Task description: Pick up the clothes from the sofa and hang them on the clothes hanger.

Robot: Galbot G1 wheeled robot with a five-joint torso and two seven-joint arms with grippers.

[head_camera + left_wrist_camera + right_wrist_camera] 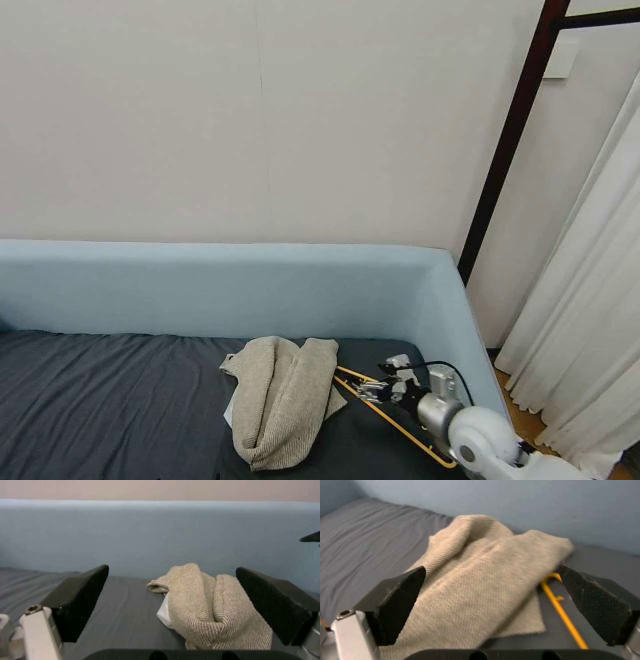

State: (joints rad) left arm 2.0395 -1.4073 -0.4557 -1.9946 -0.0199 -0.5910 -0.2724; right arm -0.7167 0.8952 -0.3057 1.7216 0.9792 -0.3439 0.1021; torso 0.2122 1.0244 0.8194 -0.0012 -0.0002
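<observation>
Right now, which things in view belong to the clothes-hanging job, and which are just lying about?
Job: beige knit garment, yellow hanger, sofa, dark rack frame, open right gripper by the garment, open left gripper.
Just there: white curtain, wall, white piece under the garment.

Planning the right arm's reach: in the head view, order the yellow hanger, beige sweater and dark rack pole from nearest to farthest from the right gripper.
1. yellow hanger, on the sofa right at the right gripper.
2. beige sweater, on the seat to its left.
3. dark rack pole, behind the sofa's right end.
</observation>
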